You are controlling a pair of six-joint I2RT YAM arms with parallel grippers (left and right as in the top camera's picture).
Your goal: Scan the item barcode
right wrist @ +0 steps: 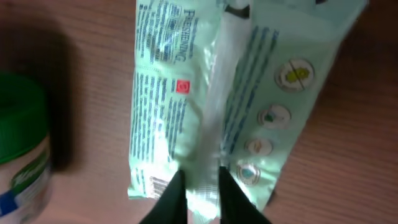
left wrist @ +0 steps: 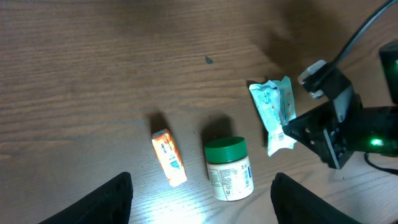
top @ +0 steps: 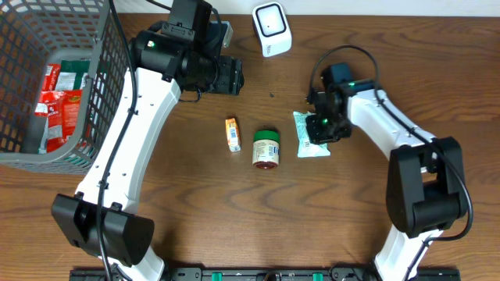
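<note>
Right of centre on the wood table (top: pixel 312 218), the right gripper (right wrist: pixel 200 186) is poised over the packet's seam; the left gripper (top: pixel 233 76), upper middle, gapes empty.

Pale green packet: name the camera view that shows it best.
Right wrist. The pale green packet fills the frame there, print and centre seam clear, the right gripper slightly open over that seam. Left wrist shows it small, the gripper overlapping one edge. Overhead shows it smallest, partly hidden under the gripper.

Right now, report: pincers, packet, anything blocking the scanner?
Left pincer open, empty. Right pincer slightly open over packet middle seam, packet flat on table. Jar close beside it, not touching; scanner beyond, unobstructed.
</note>
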